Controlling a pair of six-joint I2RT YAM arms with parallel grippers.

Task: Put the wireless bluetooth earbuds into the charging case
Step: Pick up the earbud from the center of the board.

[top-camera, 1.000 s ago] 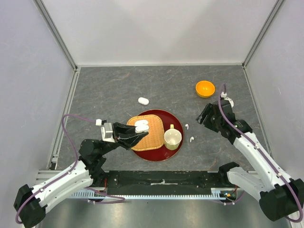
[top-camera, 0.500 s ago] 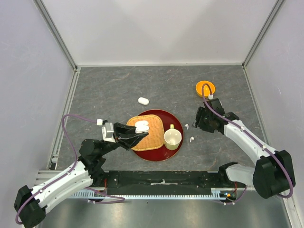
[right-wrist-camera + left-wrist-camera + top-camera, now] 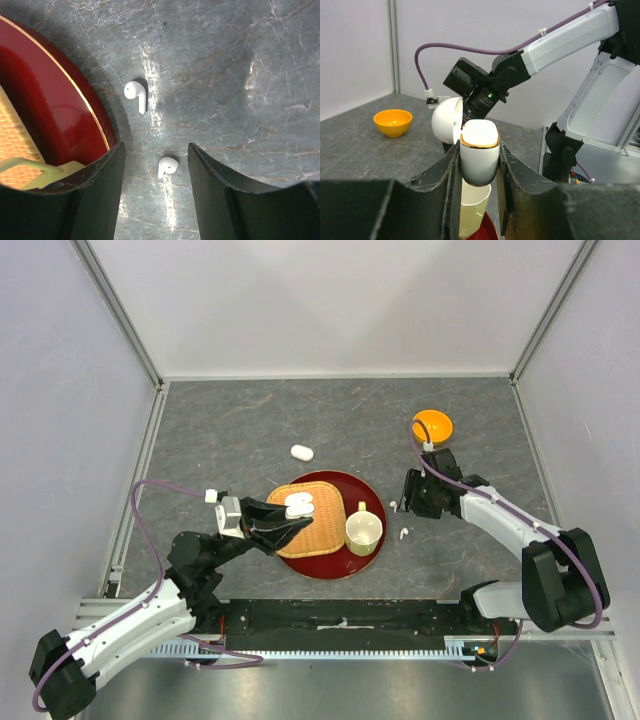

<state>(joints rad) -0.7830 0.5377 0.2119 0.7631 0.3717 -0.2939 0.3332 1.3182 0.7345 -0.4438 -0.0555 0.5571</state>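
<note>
My left gripper (image 3: 285,530) is shut on the body of a white charging case (image 3: 479,155) with a gold rim. It holds the case above the woven mat, with the lid (image 3: 447,120) hinged open. Two tiny white earbuds lie on the grey table right of the red plate. One earbud (image 3: 167,166) sits on the table between the fingers of my open right gripper (image 3: 156,150), touching neither. The other earbud (image 3: 136,94) lies just beyond them, near the plate's rim. From above, the right gripper (image 3: 405,505) hovers at the earbuds (image 3: 403,534).
A red plate (image 3: 325,572) carries a woven mat (image 3: 318,540) and a cream cup (image 3: 363,528); its rim is close to my right gripper's left finger. A second white case (image 3: 301,452) lies shut behind the plate. An orange bowl (image 3: 432,425) stands at the back right.
My right arm has swung left and down over the two earbuds, and its jaws have narrowed a little. The left arm and the open case have stayed still.
</note>
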